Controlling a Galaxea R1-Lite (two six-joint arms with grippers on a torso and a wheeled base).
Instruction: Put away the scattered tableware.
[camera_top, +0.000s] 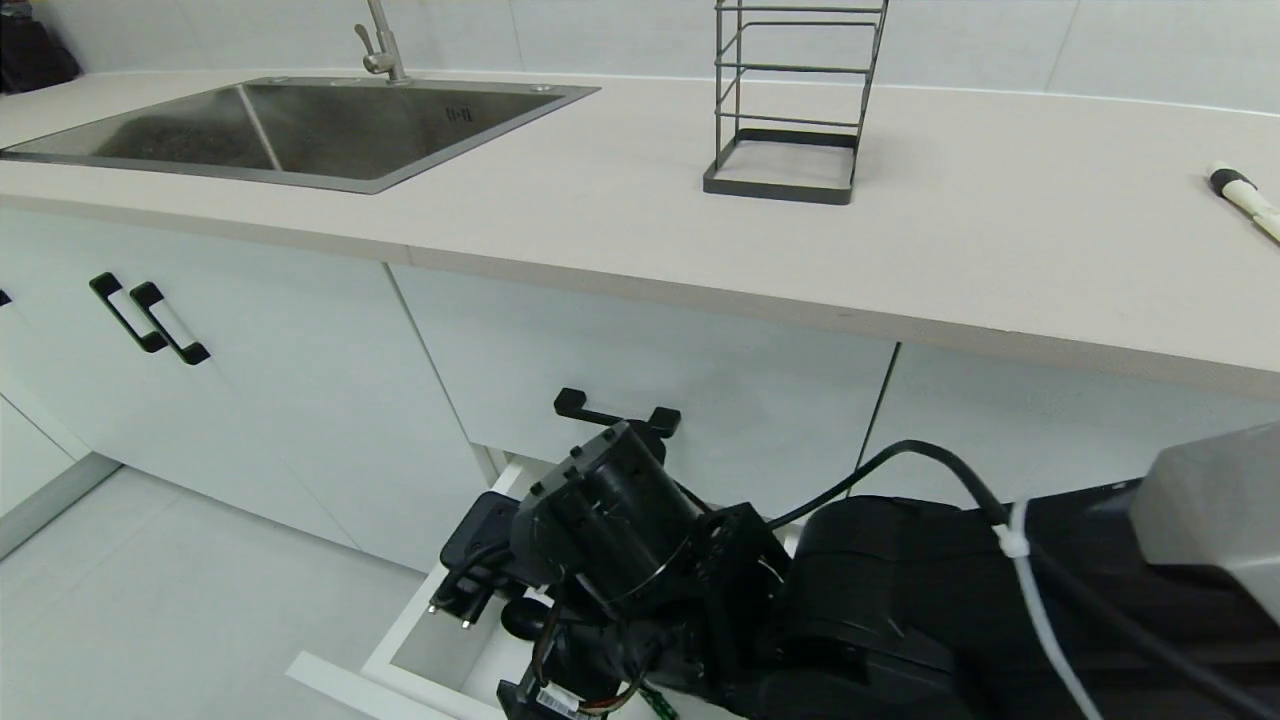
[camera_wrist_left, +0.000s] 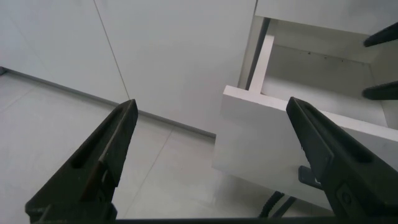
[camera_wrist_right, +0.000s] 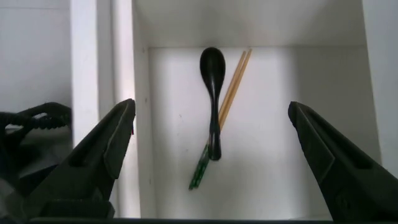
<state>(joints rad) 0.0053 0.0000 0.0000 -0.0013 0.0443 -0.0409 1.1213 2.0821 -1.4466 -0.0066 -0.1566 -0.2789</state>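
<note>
Tableware lies in an open white drawer (camera_wrist_right: 298, 143) under the counter (camera_top: 600, 200): 1 black spoon (camera_wrist_right: 213, 93) and 2 wooden chopsticks (camera_wrist_right: 233, 84) with green patterned ends. They rest together on the drawer floor, near 1 side wall. The spoon's handle crosses over the chopsticks, and its bowl sits close to the drawer's left side wall.

The right gripper (camera_wrist_right: 211, 111) hangs above the drawer and looks down into it. Its jaws are spread wide, with 1 finger on either side of the spoon and chopsticks, touching neither. In the head view, the right arm (camera_top: 850, 590) reaches low over the pulled-out drawer.

The left gripper (camera_wrist_left: 211, 104) is outside the drawer, beside its front corner and above the pale floor. Its jaws are also spread wide and grip nothing.

On the counter stand a steel sink (camera_top: 300, 125) with a faucet (camera_top: 380, 45) and a dark wire rack (camera_top: 790, 100). A white utensil (camera_top: 1245, 200) with a black tip lies at the counter's far right.
</note>
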